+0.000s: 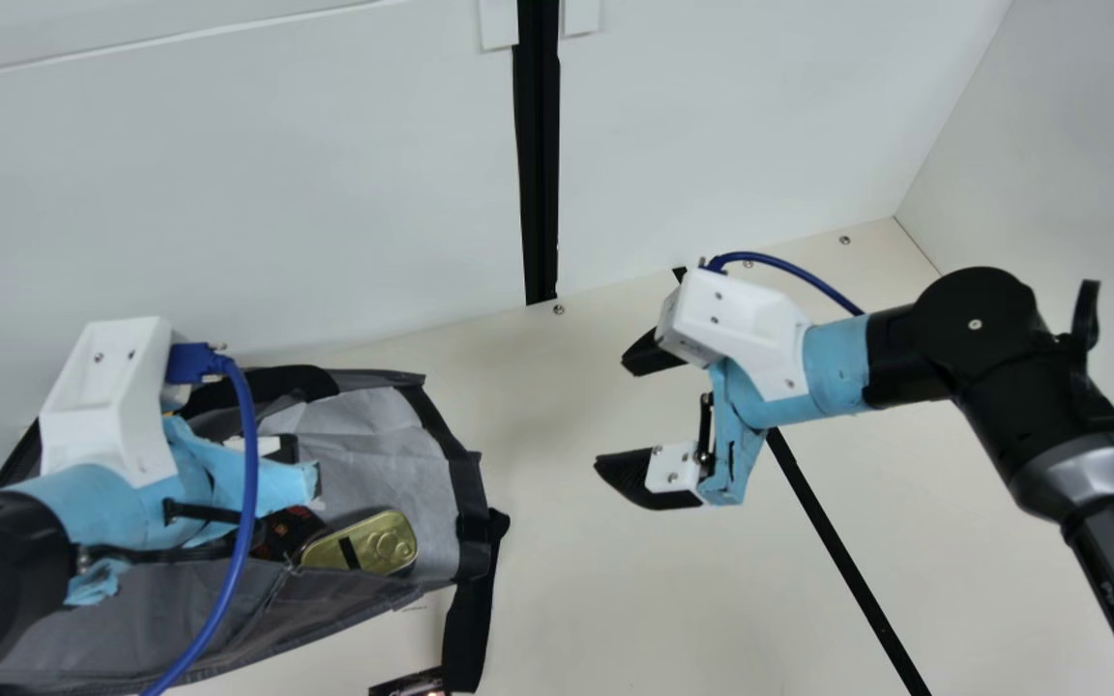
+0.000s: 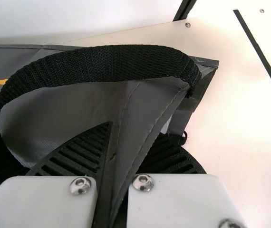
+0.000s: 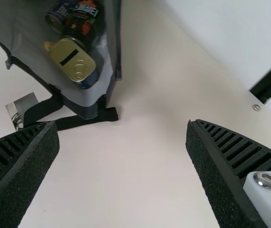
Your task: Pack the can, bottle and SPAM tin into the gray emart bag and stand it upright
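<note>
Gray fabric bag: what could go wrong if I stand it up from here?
The gold-topped metal tin might slide out first, as it lies nearest the gray bag's open mouth. The left tool pinches a fold of the bag's wall, not the black webbing handle, so the cloth could slip. The open right tool holds nothing, so the bag may twist.

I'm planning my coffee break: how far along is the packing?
The packing looks done: the SPAM tin, bottle and can lie inside the gray bag. In hand is a fold of the bag's fabric, pinched by the left gripper; the right gripper is open and empty. Standing the bag upright seems left, since it lies on its side.
</note>
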Controlling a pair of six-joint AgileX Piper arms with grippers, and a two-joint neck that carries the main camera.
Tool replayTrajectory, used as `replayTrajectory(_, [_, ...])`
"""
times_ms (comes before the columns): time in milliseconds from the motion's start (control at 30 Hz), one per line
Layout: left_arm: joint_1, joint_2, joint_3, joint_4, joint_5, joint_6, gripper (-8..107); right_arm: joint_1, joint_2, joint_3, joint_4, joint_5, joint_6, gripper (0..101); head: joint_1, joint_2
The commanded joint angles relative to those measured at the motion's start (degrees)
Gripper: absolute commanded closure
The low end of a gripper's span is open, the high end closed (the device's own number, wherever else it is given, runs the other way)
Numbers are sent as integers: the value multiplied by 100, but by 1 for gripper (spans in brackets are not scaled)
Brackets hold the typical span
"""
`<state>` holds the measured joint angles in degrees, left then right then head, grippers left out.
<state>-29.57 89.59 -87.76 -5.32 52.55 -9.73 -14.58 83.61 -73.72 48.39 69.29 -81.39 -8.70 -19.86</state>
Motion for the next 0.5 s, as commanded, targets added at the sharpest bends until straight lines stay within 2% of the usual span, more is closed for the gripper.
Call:
replayTrajectory(0, [0,0,0,0,0,0,107,-127,-43,-8,-24,-27,60,6,-130,-14])
replayTrajectory(467, [0,0,0,0,0,0,107,-758,-631,82,-427,-325,684,6,-130,-14])
